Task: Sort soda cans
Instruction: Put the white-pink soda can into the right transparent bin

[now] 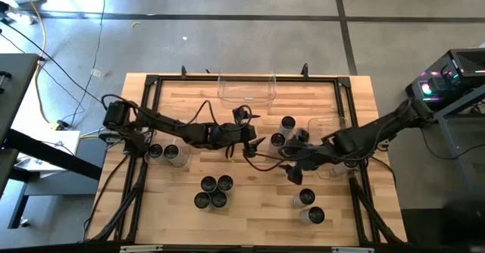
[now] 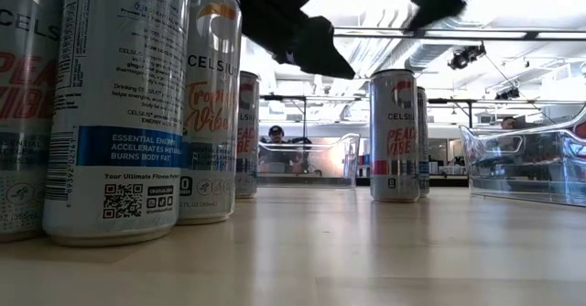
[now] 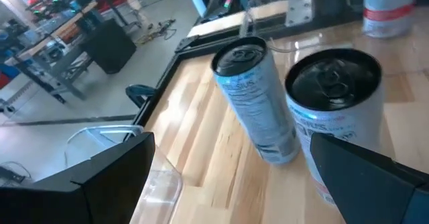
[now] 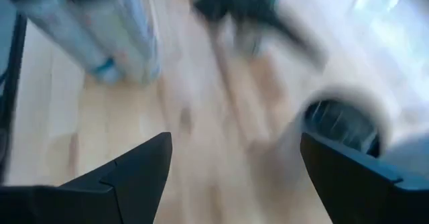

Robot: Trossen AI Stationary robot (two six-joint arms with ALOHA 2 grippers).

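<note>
While poised, both tools [image 1: 253, 145] [image 1: 294, 173] agape

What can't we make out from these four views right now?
- Low view: the leftmost can is cut off by the picture's edge; its label reads only partly.
- Right wrist view: motion blur smears the can ahead of the right gripper.
- High view: can labels are too small to read, so flavours can't be told apart.
- Left wrist view: the left gripper's dark finger covers the nearer can's lower side.

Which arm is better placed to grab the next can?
Left, probably: its open tool faces a can close ahead at mid-table. The right tool, also open, has its nearest can off to one side.
</note>
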